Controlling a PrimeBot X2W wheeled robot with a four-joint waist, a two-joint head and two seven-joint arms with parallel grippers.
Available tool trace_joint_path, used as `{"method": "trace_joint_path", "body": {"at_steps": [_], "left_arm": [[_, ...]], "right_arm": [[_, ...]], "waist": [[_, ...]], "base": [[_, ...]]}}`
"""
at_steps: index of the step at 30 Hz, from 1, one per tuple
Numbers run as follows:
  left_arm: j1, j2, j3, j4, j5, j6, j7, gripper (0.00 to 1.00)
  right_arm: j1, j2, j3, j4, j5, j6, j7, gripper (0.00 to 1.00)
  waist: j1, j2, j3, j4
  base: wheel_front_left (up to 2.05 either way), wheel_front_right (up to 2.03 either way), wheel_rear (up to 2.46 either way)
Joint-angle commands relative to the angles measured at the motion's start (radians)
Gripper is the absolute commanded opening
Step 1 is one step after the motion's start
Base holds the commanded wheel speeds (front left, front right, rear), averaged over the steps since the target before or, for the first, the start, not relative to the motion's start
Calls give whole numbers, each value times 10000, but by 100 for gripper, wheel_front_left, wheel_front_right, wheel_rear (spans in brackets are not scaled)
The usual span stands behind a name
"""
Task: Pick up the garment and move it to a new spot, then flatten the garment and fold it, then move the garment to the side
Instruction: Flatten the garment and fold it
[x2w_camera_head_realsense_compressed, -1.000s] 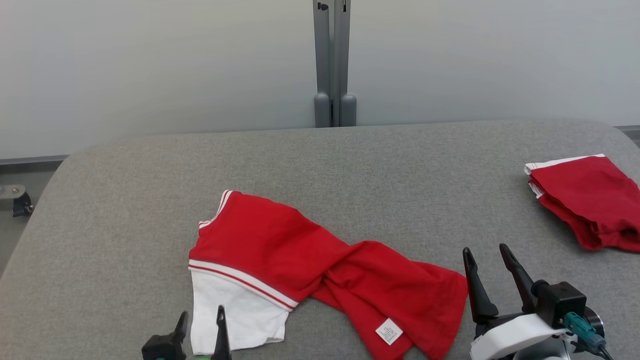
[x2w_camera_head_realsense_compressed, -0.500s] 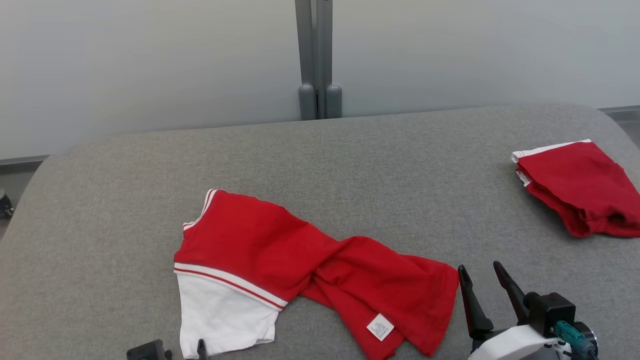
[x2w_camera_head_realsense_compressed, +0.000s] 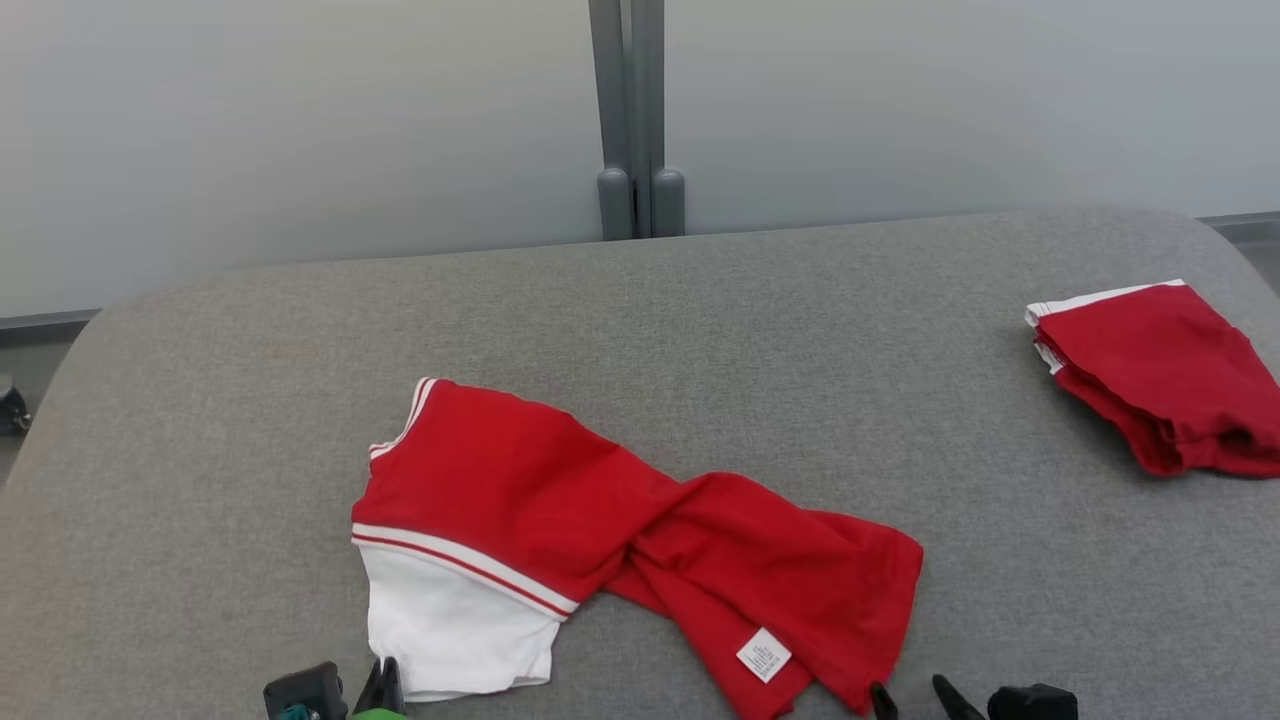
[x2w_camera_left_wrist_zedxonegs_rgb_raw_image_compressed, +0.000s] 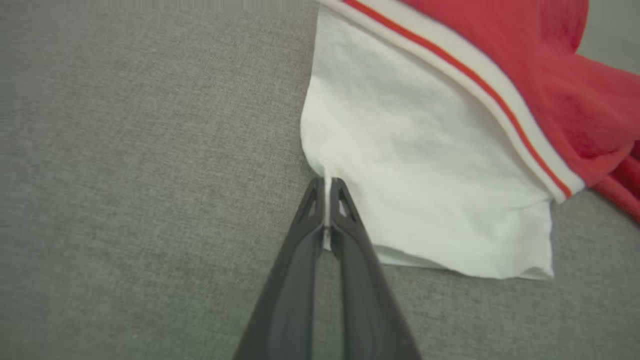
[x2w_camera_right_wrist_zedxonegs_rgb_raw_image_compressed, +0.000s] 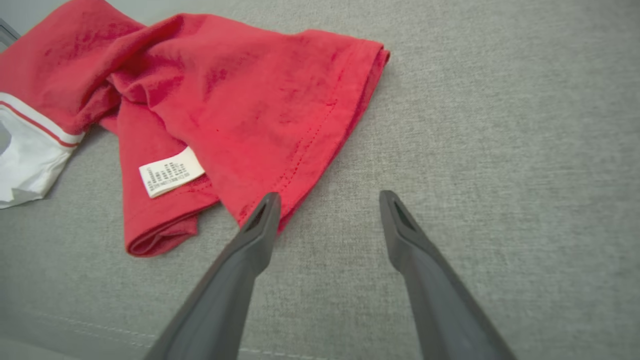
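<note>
A red garment (x2w_camera_head_realsense_compressed: 600, 520) with a white, stripe-edged part lay crumpled on the near middle of a grey bench (x2w_camera_head_realsense_compressed: 700, 320), its white label (x2w_camera_head_realsense_compressed: 764, 655) facing up. The left fingers (x2w_camera_left_wrist_zedxonegs_rgb_raw_image_compressed: 317, 222) were closed, pinching the near edge of the white part. The right fingers (x2w_camera_right_wrist_zedxonegs_rgb_raw_image_compressed: 257, 230) stood open and empty, one tip just at the red hem on the garment's right end. A second red garment (x2w_camera_head_realsense_compressed: 1160, 375) lay folded well apart, at the bench's far right.

Folded red cloth (x2w_camera_head_realsense_compressed: 1160, 375), grey post (x2w_camera_head_realsense_compressed: 640, 100)
</note>
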Motion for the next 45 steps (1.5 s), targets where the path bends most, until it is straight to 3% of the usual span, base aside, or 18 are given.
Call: {"method": "trace_joint_path", "body": {"at_steps": [1,15,16,17,19,20,26,32,36,45], "left_arm": [[51,135,3,-141,96,35,-68,0],[545,386,-193,-1508,203,352,173,0],[569,394,-198,-1576,198,370,180,0],[583,408,-198,-1658,194,392,174,0],[591,419,-213,-1801,192,418,164,0],[596,421,-219,-1870,187,430,156,0],[580,432,-198,-2321,102,491,59,0],[244,393,-46,-3140,-205,318,-146,0],[-39,361,132,-4032,-582,135,-37,0],[-1388,736,536,-7006,-1014,-23,475,0]], "right_arm": [[-133,12,169,178,238,-13,-23,100],[-1020,12,1181,1987,1696,-13,-378,100],[-1081,11,1217,2095,1749,-13,-400,94],[-1141,12,1266,2239,1819,-14,-413,51],[-1259,16,1362,2477,1942,-14,-404,21],[-1291,20,1419,2562,1982,-13,-410,0],[-1605,34,2014,2559,2849,-10,-503,0],[-1919,2,1707,1530,3366,-11,-606,0],[-1943,-15,1311,109,3722,-10,-579,0],[-2092,-811,-196,-4313,3950,-10,511,0]], "waist": [[0,0,-56,193],[0,0,-40,709],[0,0,-32,715],[0,0,-23,718],[0,0,-7,716],[0,0,-1,711],[0,0,-2,569],[0,0,-124,378],[0,0,-271,222],[0,0,-558,-67]], "base": [[0,0,0],[0,0,0],[0,0,0],[0,0,0],[0,0,0],[0,0,0],[0,0,0],[0,0,0],[0,0,0],[0,0,0]]}}
